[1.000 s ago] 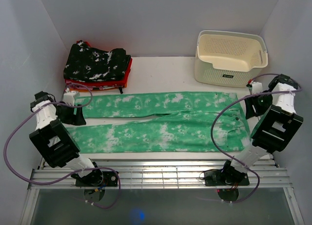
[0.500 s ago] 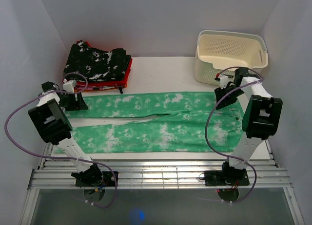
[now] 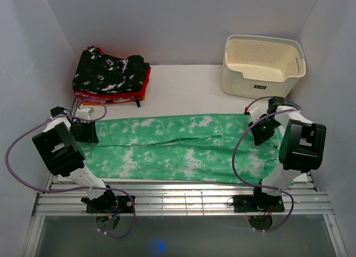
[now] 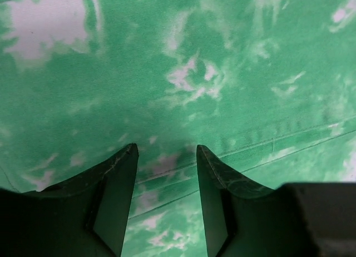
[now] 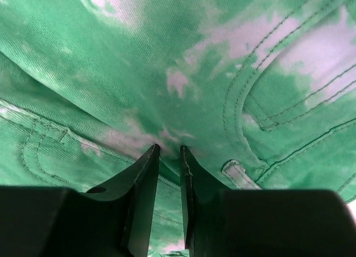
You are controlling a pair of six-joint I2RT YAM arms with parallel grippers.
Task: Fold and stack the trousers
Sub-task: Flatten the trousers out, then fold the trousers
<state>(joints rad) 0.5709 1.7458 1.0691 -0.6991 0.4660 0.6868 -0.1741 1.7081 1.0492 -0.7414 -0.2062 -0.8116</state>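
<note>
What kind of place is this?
Probably a robot lab's test booth, not a home: plain white walls box in one table, a left arm and right arm are bolted at its edge, and green trousers lie spread near a basket.

Trousers (image 3: pixel 178 151) bright green, cloudy white tie-dye blotches.

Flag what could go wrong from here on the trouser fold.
1. Left gripper: its fingers stand apart over flat cloth with nothing visibly pinched, so that end of the trousers may stay behind and skew the fold.
2. Right gripper is not yet shut on the cloth near the pocket seams, which could slip out.
3. The right arm's cable loops over the cloth and might snag or drag it.
</note>
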